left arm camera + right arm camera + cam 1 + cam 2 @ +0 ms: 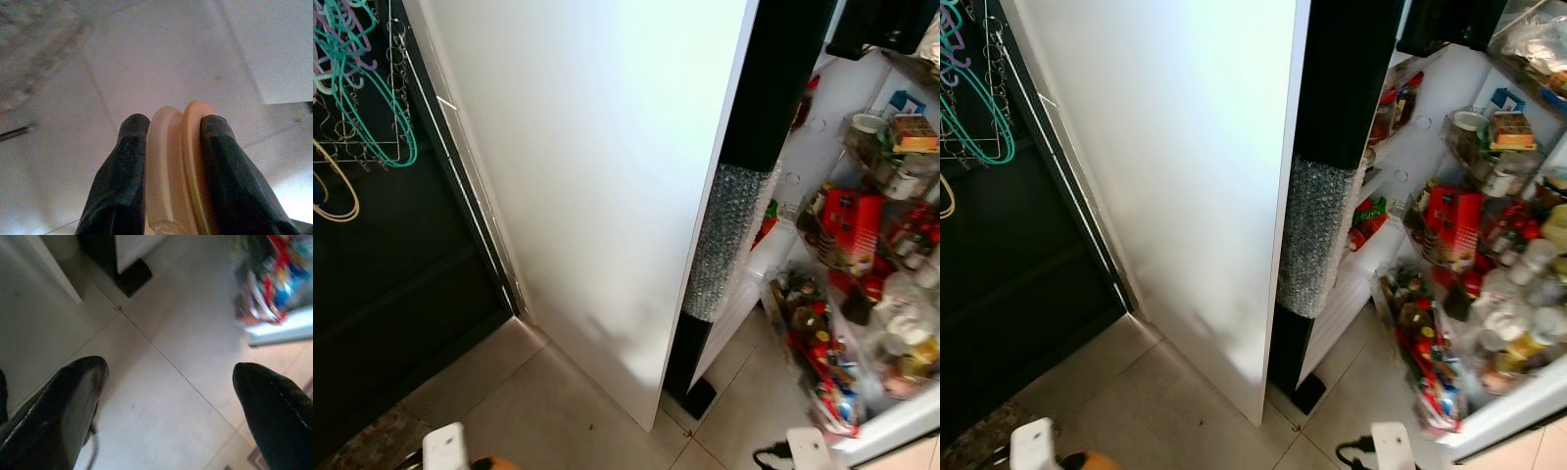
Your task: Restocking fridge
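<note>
The white fridge (597, 176) stands in front of me, side panel toward me, with a black edge partly wrapped in bubble wrap (724, 235). Its door (1503, 411) hangs open on the right, the door shelves (857, 245) crowded with jars, bottles and red packs. A slice of the inner shelves (1368, 217) holds red packets. In the left wrist view my left gripper (173, 122) is shut on a pale peach-orange rounded item (176, 161), low above the floor tiles. My right gripper (171, 372) hangs open over the tiles near the fridge's foot, nothing between its fingers.
A dark glass door (391, 274) fills the left, with teal and yellow clothes hangers (362, 88) on a rack above it. The beige tiled floor (558, 401) lies between me and the fridge. The open door's bottom edge (891, 426) juts out low on the right.
</note>
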### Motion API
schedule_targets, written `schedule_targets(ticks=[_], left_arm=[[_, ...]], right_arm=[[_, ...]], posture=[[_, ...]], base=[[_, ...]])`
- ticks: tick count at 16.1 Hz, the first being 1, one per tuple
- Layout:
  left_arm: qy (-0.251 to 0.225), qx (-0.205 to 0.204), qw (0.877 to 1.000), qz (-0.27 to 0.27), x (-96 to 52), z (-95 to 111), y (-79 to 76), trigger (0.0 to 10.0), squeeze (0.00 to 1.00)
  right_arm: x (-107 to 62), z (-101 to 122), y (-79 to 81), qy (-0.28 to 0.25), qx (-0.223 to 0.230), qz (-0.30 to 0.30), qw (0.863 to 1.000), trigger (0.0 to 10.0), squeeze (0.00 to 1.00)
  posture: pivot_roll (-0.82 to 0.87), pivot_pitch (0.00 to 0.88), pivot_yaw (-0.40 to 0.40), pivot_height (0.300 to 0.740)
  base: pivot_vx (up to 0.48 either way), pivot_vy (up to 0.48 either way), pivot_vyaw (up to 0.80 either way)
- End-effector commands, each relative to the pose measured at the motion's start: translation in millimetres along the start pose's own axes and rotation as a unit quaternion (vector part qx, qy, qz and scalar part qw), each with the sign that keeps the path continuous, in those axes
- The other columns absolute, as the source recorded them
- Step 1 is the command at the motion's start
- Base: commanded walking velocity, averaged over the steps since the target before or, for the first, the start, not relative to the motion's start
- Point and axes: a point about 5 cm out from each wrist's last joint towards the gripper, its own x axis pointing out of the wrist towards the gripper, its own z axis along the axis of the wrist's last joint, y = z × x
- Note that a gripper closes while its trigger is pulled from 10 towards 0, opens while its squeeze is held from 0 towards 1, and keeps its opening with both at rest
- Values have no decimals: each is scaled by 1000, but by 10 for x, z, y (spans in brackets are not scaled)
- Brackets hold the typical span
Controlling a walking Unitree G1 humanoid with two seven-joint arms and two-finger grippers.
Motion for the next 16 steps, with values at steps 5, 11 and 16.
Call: schedule_targets(ticks=[5,11,16], left_arm=[[27,0,1000,-4,18,-29,-114,10000,0],[12,19,1000,-9,51,180,-174,10000,0],[0,15,1000,-7,70,325,-254,10000,0]], right_arm=[[6,-26,40,11,11,19,1000,10000,0],[63,248,42,-12,7,23,1000,10000,0],[68,301,-32,-7,17,20,1000,10000,0]], posture=[[-27,0,-50,740],[-28,0,-41,740],[7,0,-33,740]], base=[[0,0,0],[0,-215,0],[0,-251,320]])
